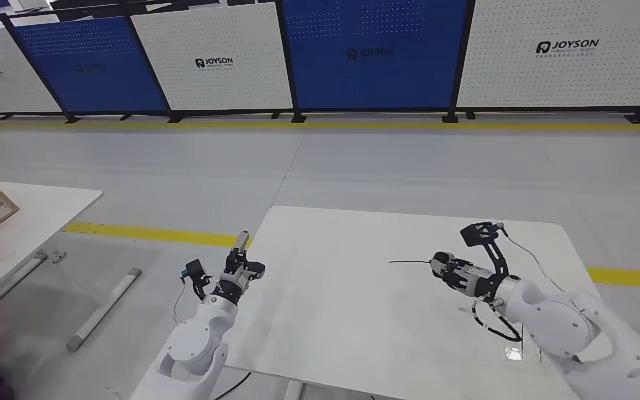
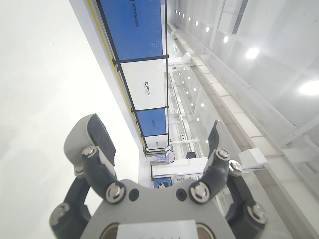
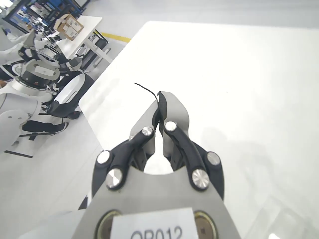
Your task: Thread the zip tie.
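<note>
Early days on this one, I'd say. The right gripper (image 3: pixel 159 100) is pinched tight on the zip tie (image 3: pixel 145 90), and the tie's thin tail pokes out past the fingertips over the table (image 1: pixel 350 310). The left gripper (image 2: pixel 155 125) sits by the table's opposite edge, well apart from the tie, jaws spread wide with nothing in them. I see no loop, so the threading itself looks all left to do. I can't make out the tie's head.

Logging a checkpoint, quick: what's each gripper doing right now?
Left gripper: jaws open, holding nothing.
Right gripper: jaws closed on the black zip tie.
</note>
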